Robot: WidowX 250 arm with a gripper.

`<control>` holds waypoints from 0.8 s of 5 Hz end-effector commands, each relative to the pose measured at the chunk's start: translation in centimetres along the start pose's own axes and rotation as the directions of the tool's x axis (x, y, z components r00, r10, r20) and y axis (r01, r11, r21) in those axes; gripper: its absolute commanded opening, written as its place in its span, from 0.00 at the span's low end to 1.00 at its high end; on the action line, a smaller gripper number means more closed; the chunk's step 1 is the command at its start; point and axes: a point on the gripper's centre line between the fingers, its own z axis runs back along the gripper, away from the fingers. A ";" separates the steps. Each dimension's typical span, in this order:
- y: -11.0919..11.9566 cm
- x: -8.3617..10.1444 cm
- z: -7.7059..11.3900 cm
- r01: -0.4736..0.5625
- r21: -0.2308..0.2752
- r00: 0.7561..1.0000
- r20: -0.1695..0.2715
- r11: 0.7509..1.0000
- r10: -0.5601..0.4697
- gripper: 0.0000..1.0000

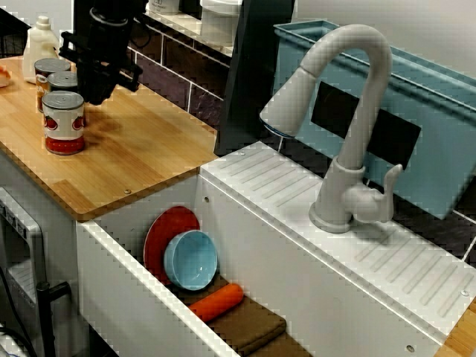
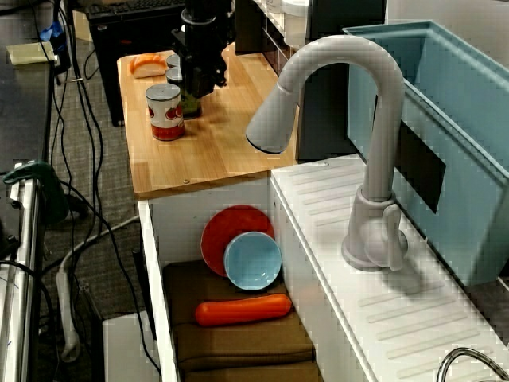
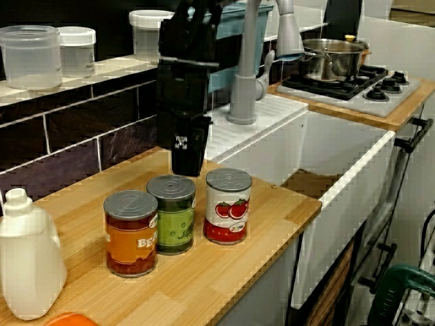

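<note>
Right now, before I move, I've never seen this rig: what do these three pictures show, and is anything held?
The black column is a robot arm; its gripper hangs over a wooden counter. One view looks across the sink, one from above, one low along the counter. Standing there: tomato can, green can, orange can, white bottle. The gripper is nearest the green can and seems to hold nothing; open or shut, I cannot tell. In the sink: red plate, blue bowl, carrot.

arm (image 3: 182,75): black, boxy housings | claw (image 3: 187,164): black, blunt | marking (image 3: 181,142): small, white, on claw housing
</note>
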 end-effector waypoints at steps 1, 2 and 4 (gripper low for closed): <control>0.7 1.2 4.5 -0.054 -0.091 0.998 0.037 0.994 0.058 1.00; 1.0 1.0 5.8 -0.066 -0.132 0.997 0.030 0.989 0.070 1.00; 2.7 -2.0 7.8 -0.025 -0.167 1.000 0.012 0.986 0.027 1.00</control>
